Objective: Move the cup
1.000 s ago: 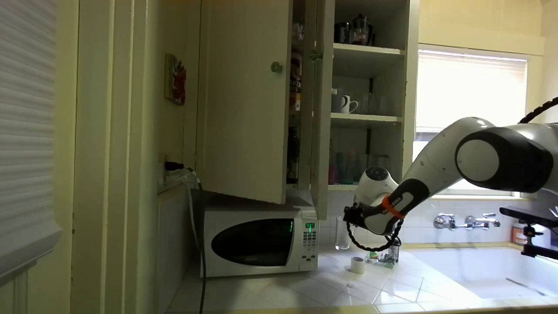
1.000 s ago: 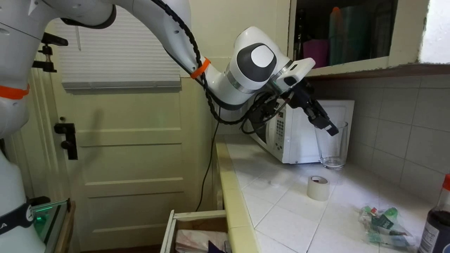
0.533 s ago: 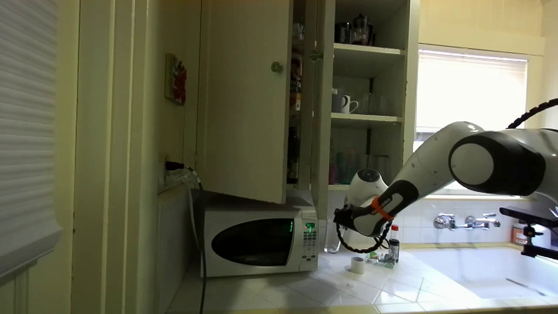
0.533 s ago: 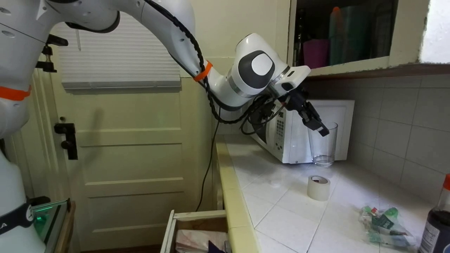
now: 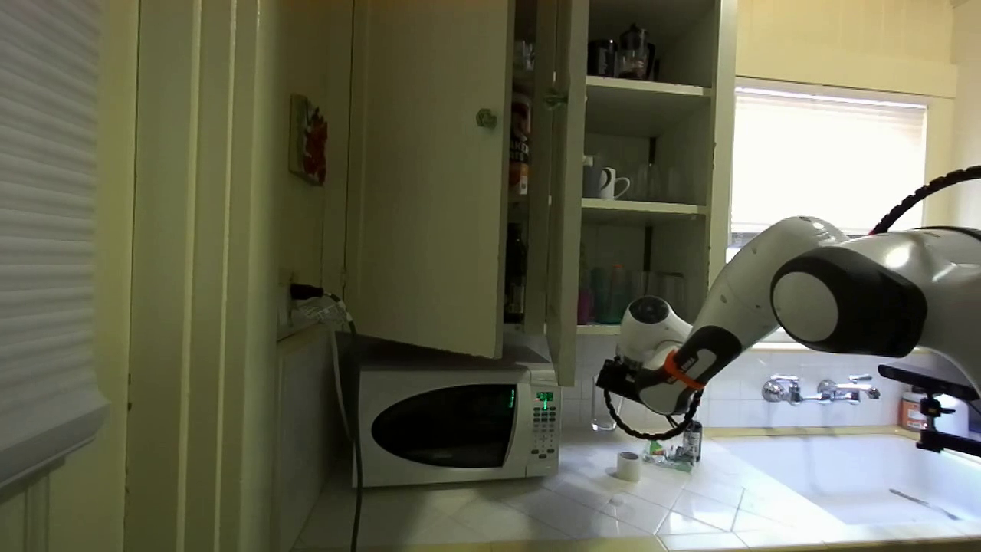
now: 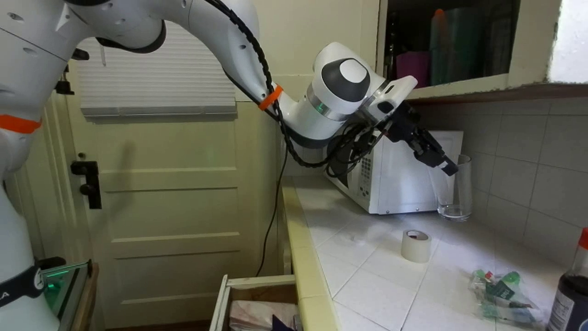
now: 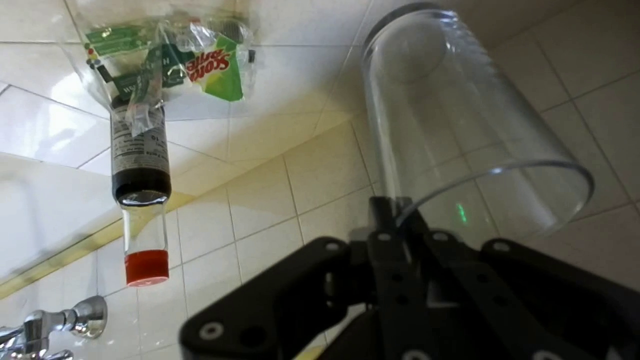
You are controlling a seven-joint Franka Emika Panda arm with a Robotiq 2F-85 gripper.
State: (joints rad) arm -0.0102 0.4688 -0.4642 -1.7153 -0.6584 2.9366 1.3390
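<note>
The cup is a tall clear glass with straight sides. It shows in both exterior views (image 5: 602, 415) (image 6: 463, 188), beside the microwave and near the tiled wall. In the wrist view the cup (image 7: 450, 110) fills the upper right, with its rim towards my gripper. My gripper (image 7: 398, 212) is shut on the cup's wall at the rim, with one finger inside and one outside. In an exterior view the gripper (image 6: 449, 168) reaches down to the rim from the side. The cup leans slightly. I cannot tell whether its base touches the counter.
The white microwave (image 5: 460, 425) stands beside the cup. A tape roll (image 6: 415, 248), a plastic packet (image 6: 503, 299) and a red-capped dark bottle (image 7: 142, 165) are on the counter. Open cabinet doors (image 5: 429, 169) hang above. The sink (image 5: 858, 448) and an open drawer (image 6: 223, 303) are nearby.
The gripper and cup moved together, first a little towards the microwave, then back away from it towards the tiled wall. The gripper stayed shut on the rim.
</note>
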